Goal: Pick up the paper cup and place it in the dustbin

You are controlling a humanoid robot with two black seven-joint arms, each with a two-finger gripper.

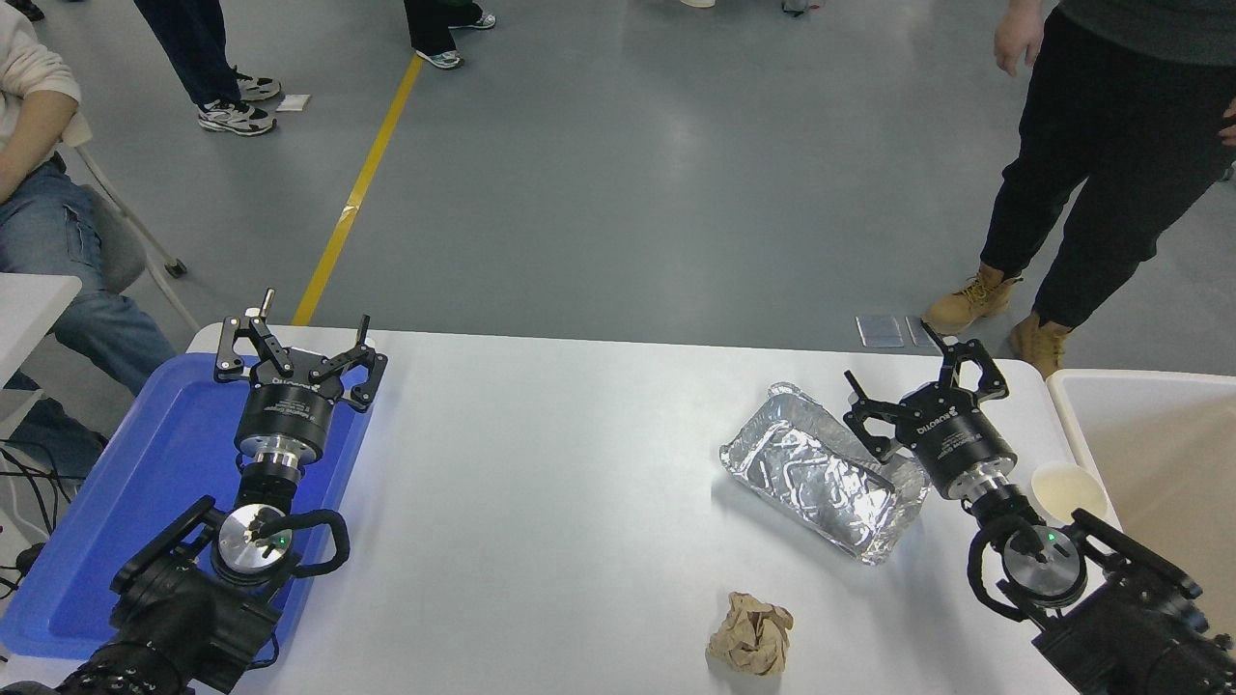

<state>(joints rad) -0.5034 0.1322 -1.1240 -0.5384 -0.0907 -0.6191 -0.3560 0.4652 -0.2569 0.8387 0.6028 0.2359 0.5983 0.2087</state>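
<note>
The paper cup [1067, 489] stands upright near the table's right edge, white with a cream inside, partly hidden behind my right wrist. My right gripper [896, 360] is open above the table beyond the cup, its fingers spread by the right side of the foil tray, holding nothing. The dustbin [1072, 410] sits off the table's right edge, its off-white rim and beige inner wall showing. My left gripper [311, 328] is open over the blue tray at the left, empty.
A silver foil tray [821, 470] lies right of centre, just left of my right gripper. A crumpled brown paper ball [752, 633] rests near the front edge. A flat blue tray [126, 502] covers the left side. People stand and sit beyond the table.
</note>
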